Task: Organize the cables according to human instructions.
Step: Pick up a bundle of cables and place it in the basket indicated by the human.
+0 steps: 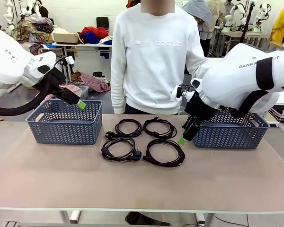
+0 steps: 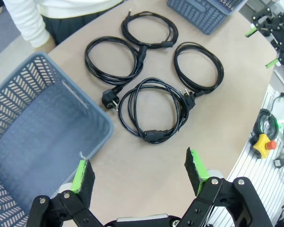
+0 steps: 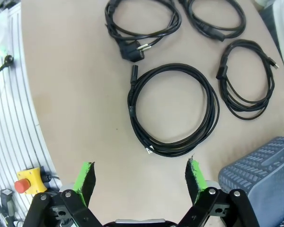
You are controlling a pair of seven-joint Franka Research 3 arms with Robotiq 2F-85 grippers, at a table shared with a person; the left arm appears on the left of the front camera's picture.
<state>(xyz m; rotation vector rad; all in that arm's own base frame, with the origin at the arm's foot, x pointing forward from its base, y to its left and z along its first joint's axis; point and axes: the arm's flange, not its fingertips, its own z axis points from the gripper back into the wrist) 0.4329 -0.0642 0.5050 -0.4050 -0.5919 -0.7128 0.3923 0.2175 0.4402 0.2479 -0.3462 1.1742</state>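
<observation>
Left gripper (image 2: 139,172): held above right rim of left basket (image 1: 61,127), jaws spread, nothing gripped; judged parked pending instruction.
Cables (image 3: 214,106): four coils laid two-by-two on bare table (image 1: 132,189), just right of left basket, apart from it; judged set out for sorting.
Person (image 1: 151,56): behind cables, right of left basket, one arm hanging, the other out to the side, no pointing noted.
Right gripper (image 3: 139,177): well right of left basket, just past cables, jaws spread, empty, angled tableward.
Right basket (image 1: 227,137): farthest right.
Obstruction: coils closely spaced; neighbouring coil judged liable to be snagged.
</observation>
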